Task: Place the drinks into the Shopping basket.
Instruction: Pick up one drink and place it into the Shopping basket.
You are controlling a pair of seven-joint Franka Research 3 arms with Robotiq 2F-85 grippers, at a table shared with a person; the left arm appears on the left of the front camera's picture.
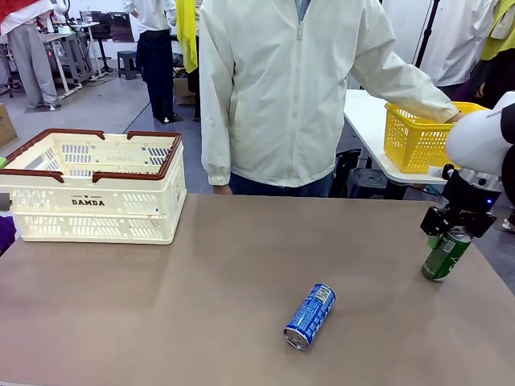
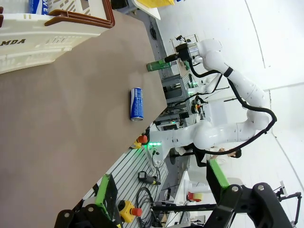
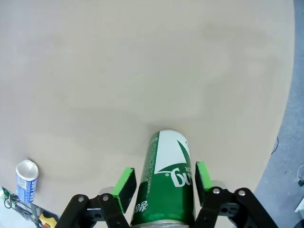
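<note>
Front view: you have two drinks on the tabletop point(image 1: 201, 297), one blue can point(image 1: 310, 316) lying on its side near the middle and one green can point(image 1: 446, 253) tilted at the right edge, plus one Shopping basket point(image 1: 92, 186) at the far left. The right end effector point(image 1: 455, 229) sits over the green can's top, partly hiding it. One person point(image 1: 282, 88) stands across from you, a hand on a yellow basket point(image 1: 418, 137) on another table. Left wrist view: the left end effector point(image 2: 160, 175) is spread wide and grips nothing; you see the Shopping basket point(image 2: 52, 33) cut off at the top-left corner, the blue can point(image 2: 137, 104) well apart from it, and the green can point(image 2: 158, 66) small beneath the right end effector point(image 2: 172, 58). Right wrist view: the green pads point(image 3: 126, 187) flank the green can point(image 3: 166, 180) closely, but you cannot tell whether they press it. The blue can point(image 3: 26, 180) lies at the lower left.
</note>
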